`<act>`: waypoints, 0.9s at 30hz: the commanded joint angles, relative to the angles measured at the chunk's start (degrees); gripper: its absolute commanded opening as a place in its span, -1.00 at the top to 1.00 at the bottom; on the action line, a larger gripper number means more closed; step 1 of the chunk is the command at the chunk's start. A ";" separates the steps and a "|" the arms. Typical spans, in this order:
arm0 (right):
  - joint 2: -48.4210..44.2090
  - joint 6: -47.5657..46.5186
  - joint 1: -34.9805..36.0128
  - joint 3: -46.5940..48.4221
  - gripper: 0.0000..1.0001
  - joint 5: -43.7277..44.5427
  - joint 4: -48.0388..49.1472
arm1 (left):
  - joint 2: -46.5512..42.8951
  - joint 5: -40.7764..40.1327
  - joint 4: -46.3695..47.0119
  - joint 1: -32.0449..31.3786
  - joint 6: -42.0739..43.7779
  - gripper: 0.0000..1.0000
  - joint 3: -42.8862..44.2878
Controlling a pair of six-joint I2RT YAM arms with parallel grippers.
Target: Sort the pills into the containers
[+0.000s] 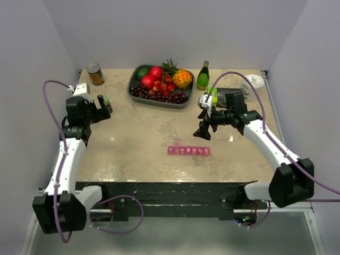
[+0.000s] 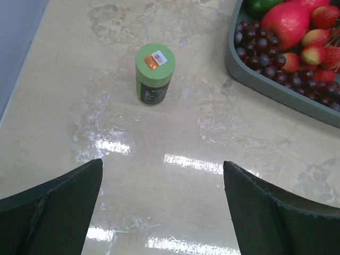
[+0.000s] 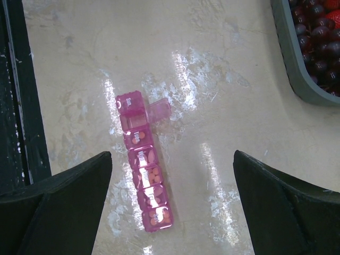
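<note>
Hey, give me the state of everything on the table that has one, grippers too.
pill organizer: lying flat, one lid flipped open, the rest look shut.
green-capped bottle: upright, capped.
glass bottle: upright.
can: upright.
left gripper: open, empty.
right gripper: open, empty.

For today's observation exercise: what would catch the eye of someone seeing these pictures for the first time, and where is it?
The bright pink pill organizer lies alone mid-table, one lid flipped open and orange pills showing in several compartments. At the table's far edge, a grey tray piled with colourful fruit stands out. The right gripper hangs open near the organizer.
</note>
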 commanded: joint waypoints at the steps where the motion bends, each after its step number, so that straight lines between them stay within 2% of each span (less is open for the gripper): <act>1: -1.94 -0.33 -0.25 -0.05 -0.97 -1.36 1.40 | 8.88 -2.72 -1.47 0.50 -2.47 -0.98 7.10; 6: -2.03 -0.41 -0.25 -0.23 -0.97 -1.27 1.49 | 22.34 -7.47 -2.00 0.42 -2.04 -0.98 17.11; 10: -1.76 -0.41 -0.17 -0.40 -0.97 -1.01 1.58 | 34.54 -8.27 -3.21 -0.46 0.50 -0.96 24.41; 16: -0.88 -0.50 -0.25 -0.49 -0.98 -0.92 1.76 | 44.58 -13.89 -6.91 -4.59 2.10 -0.92 32.43; 19: -0.62 -0.59 -0.25 -0.58 -0.97 -0.83 1.76 | 46.44 -16.27 -6.92 -5.12 2.18 -0.73 33.49; 23: -0.09 -0.85 -0.17 -0.58 -0.98 -1.01 1.67 | 47.50 -17.41 -7.09 -5.56 2.62 -0.37 34.11; 25: 0.17 -1.03 -0.25 -0.58 -0.98 -1.10 1.49 | 47.41 -19.08 -6.57 -5.73 3.23 -0.32 33.93; 27: 0.17 -1.20 -0.08 -0.58 -0.98 -1.10 1.40 | 47.32 -19.70 -6.22 -7.49 3.59 -0.12 33.76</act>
